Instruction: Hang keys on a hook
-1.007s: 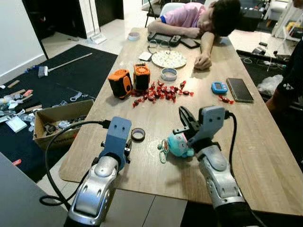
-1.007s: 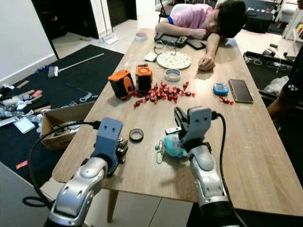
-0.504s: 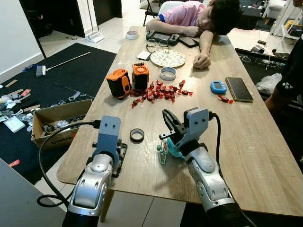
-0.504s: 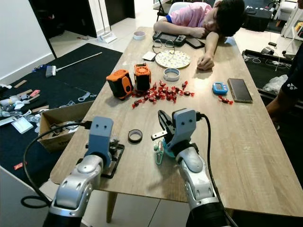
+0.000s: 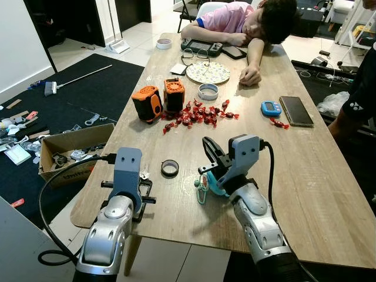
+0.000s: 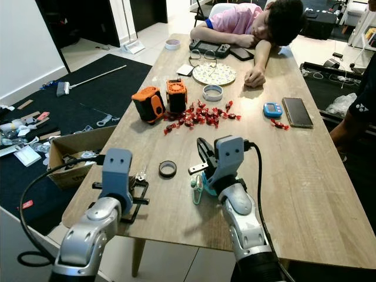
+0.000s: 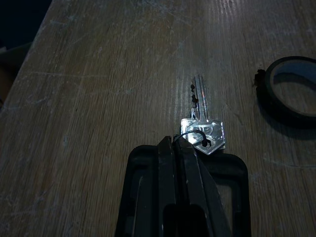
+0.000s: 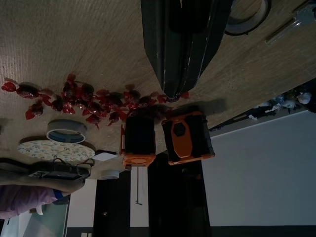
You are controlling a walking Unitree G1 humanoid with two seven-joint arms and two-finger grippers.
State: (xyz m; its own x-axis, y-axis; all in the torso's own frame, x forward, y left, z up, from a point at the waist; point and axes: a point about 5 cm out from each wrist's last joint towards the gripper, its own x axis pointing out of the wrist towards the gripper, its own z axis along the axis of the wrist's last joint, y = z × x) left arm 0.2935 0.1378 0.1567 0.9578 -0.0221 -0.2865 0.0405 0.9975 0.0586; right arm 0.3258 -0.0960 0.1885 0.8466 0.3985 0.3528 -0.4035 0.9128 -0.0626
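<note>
- The wooden table (image 6: 305,176) runs away from the camera, with a person (image 6: 258,23) slumped over its far end.
- The left gripper (image 6: 139,189) sits low over the near left edge of the table, beside a small silver key (image 6: 140,175).
- A black tape ring (image 6: 168,168) lies just to the right of the key.
- The right gripper (image 6: 202,154) rests over a teal plush keychain (image 6: 202,183) near the table's middle.
- Two orange devices (image 6: 160,100) stand further back, with red candies (image 6: 197,116) scattered next to them.
- A dark phone (image 6: 298,111) and a blue timer (image 6: 272,109) lie on the right side.
- A cardboard box (image 6: 70,150) sits on the floor to the left.
</note>
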